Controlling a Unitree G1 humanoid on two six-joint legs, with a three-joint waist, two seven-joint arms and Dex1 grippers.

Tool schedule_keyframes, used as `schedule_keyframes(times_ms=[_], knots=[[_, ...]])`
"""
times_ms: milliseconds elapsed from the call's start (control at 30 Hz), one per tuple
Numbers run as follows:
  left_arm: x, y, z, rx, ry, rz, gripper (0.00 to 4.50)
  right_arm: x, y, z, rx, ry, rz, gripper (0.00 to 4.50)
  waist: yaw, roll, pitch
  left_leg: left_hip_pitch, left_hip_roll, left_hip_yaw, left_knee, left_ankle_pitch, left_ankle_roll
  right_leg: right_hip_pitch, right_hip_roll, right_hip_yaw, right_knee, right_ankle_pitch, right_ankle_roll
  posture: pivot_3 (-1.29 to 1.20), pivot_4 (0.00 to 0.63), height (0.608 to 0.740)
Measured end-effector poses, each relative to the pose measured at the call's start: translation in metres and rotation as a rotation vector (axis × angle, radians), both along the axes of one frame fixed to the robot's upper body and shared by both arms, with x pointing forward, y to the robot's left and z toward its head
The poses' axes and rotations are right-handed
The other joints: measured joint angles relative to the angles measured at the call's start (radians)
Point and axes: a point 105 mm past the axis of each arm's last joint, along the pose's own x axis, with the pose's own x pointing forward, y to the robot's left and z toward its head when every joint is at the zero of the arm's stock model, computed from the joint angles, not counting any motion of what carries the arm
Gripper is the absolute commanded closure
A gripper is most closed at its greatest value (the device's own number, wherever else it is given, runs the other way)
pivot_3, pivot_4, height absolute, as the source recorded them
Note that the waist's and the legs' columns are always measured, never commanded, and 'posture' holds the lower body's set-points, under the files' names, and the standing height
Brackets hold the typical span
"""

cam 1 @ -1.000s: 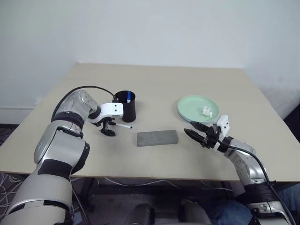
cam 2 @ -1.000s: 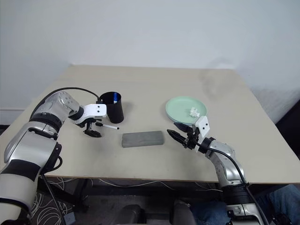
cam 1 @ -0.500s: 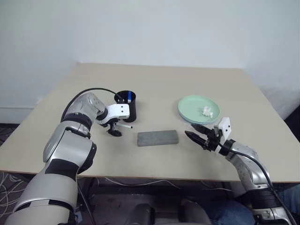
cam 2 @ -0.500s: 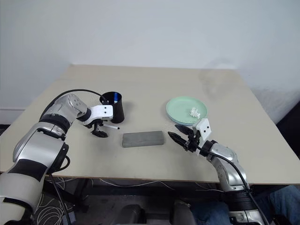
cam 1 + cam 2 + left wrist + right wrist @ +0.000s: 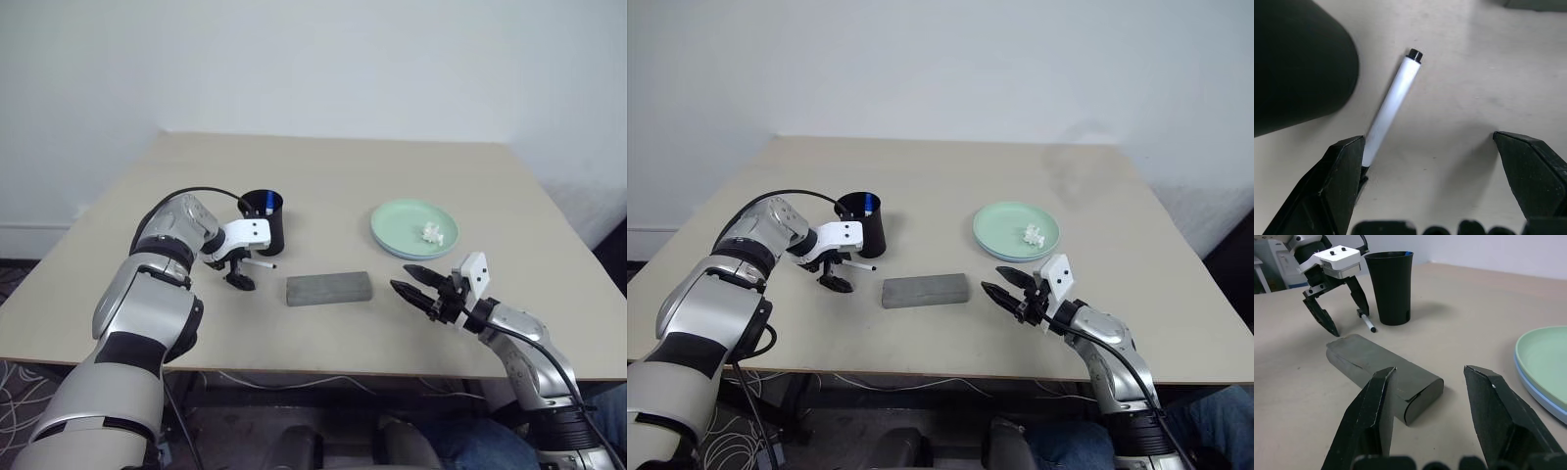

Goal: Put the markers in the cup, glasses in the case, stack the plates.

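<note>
The black cup (image 5: 263, 221) stands left of centre with a blue-capped marker (image 5: 268, 204) inside it. A second, white marker (image 5: 1393, 100) lies flat on the table beside the cup. My left gripper (image 5: 238, 280) points down over that marker's near end, open, with one finger (image 5: 1337, 181) close against the pen. The grey case (image 5: 329, 288) lies shut in the middle. The mint green plate (image 5: 414, 227) rests on the light blue plate (image 5: 1547, 399). My right gripper (image 5: 411, 289) is held level just right of the case, open and empty. The glasses are out of view.
A small crumpled white paper (image 5: 432, 232) lies on the green plate. The table's (image 5: 343, 166) far half is bare, and its front edge runs close below both grippers. A black cable loops from my left wrist past the cup.
My left gripper has shifted slightly toward the cup and turned a little over the lying marker. The right gripper has drawn back a touch toward the table's front edge. Nothing was picked up.
</note>
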Motion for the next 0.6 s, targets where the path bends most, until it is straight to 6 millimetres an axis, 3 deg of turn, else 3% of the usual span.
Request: schedule_keyframes(times_ms=[600], knots=[[-0.012,0.002,0.000,-0.021,0.095,-0.032,0.04,0.005,0.002,0.009,-0.008,-0.014,0.014,2.12,0.000,0.000,0.000,0.000,0.000,-0.001,0.000,0.000,0.000,0.000,0.000,0.000,0.000,0.000,0.000,0.00,0.000,0.721]])
